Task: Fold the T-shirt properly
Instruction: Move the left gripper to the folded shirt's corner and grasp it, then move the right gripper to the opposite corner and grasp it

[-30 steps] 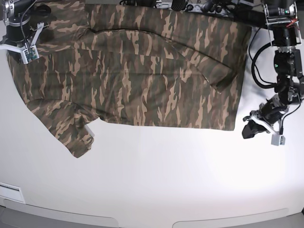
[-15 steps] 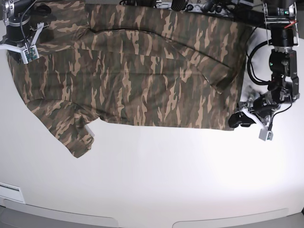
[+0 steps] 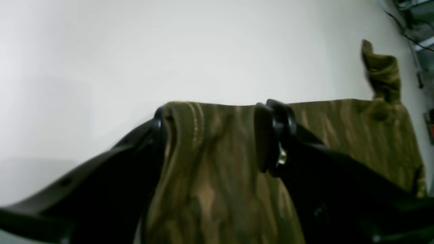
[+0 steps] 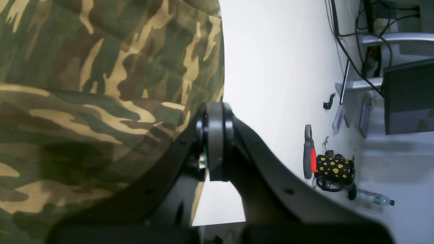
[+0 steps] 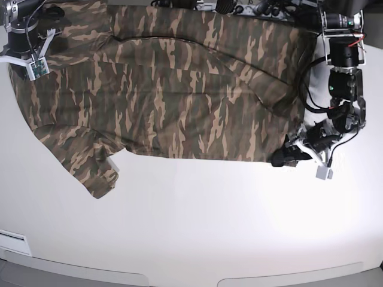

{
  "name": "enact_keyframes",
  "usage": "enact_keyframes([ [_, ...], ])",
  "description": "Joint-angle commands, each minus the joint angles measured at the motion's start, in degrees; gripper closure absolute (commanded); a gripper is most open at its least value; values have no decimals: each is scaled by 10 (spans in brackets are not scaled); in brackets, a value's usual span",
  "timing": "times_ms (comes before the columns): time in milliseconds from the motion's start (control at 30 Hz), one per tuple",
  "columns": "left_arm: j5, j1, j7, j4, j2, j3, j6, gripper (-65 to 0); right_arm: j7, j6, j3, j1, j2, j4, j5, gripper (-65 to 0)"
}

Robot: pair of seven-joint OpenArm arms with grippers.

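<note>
The camouflage T-shirt lies spread flat across the far half of the white table, one sleeve pointing toward the front left. My left gripper is at its lower right corner. In the left wrist view that gripper is open, and the hemmed corner of the T-shirt lies between its fingers. My right gripper is raised above the shirt's far left edge. Its pads are pressed together, and the T-shirt lies below the fingers.
Beyond the table's edge in the right wrist view are a black mug with yellow spots, a red-handled tool, a plastic bottle and a dark screen. Cables and arm bases line the back.
My left arm has moved left from beside the shirt to its lower right corner, and its jaws have opened around the hem. The right arm and the shirt have not moved.
</note>
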Motion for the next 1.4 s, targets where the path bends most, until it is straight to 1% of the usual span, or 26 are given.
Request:
enact_keyframes([
  [0, 23, 1, 37, -1, -6, 4, 9, -338, 12, -8, 4, -2, 7, 10, -11, 0],
  [100, 23, 1, 36, -1, -7, 4, 14, -330, 23, -8, 4, -2, 7, 10, -11, 0],
  [133, 23, 1, 35, -1, -8, 4, 19, -303, 28, -8, 4, -1, 7, 10, -11, 0],
  [167, 23, 1, 35, -1, -9, 4, 27, -255, 33, -8, 4, 3, 7, 10, -11, 0],
  [200, 24, 0, 35, -1, -9, 4, 34, -190, 34, -8, 4, 9, 7, 10, -11, 0],
  [267, 24, -1, 35, -1, -9, 4, 46, -32, 34, -8, 4, 32, 7, 10, -9, 0],
  [300, 25, -2, 35, -1, -9, 4, 47, 0, 34, -8, 4, 46, 7, 10, -1, 0],
  [367, 28, -4, 35, -1, -9, 4, 46, 0, 35, -8, 4, 78, 7, 10, 17, -3],
  [500, 30, -6, 35, -1, -9, 4, 46, 0, 45, -9, 4, 153, 7, 8, 32, -266],
  [533, 30, -5, 34, -1, -9, 4, 46, 0, 52, -8, 4, 172, 7, 5, 42, -309],
  [567, 30, -5, 34, -1, -9, 4, 45, 0, 60, -8, 4, 192, 7, 0, 57, -332],
  [600, 30, -5, 34, -1, -9, 4, 37, 0, 69, -7, 4, 214, 7, -10, 76, -335],
  [633, 30, -5, 35, -1, -9, 4, 22, 0, 74, 0, 4, 237, 7, -23, 96, -335],
  [700, 30, -5, 35, -1, -9, 4, -7, 0, 80, 36, 4, 289, 7, -66, 141, -335],
  [733, 29, -5, 35, -1, -9, 4, -16, 0, 80, 54, 4, 316, 7, -94, 170, -335],
  [900, 30, -5, 35, -1, -9, 4, -16, 0, 70, 138, 4, 464, 7, -276, 305, -335],
  [1033, 30, -5, 35, -1, -9, 4, -17, 0, 35, 224, 4, 577, 7, -444, 432, -335],
  [1100, 30, -5, 35, -1, -9, 4, -17, 0, 10, 264, 4, 626, 7, -529, 484, -335],
  [1200, 30, -5, 35, -1, -9, 4, -17, 0, -24, 314, 4, 690, 7, -652, 543, -334],
  [1367, 30, -5, 35, -1, -9, 4, -17, 0, -66, 376, 4, 761, 7, -819, 622, -334],
])
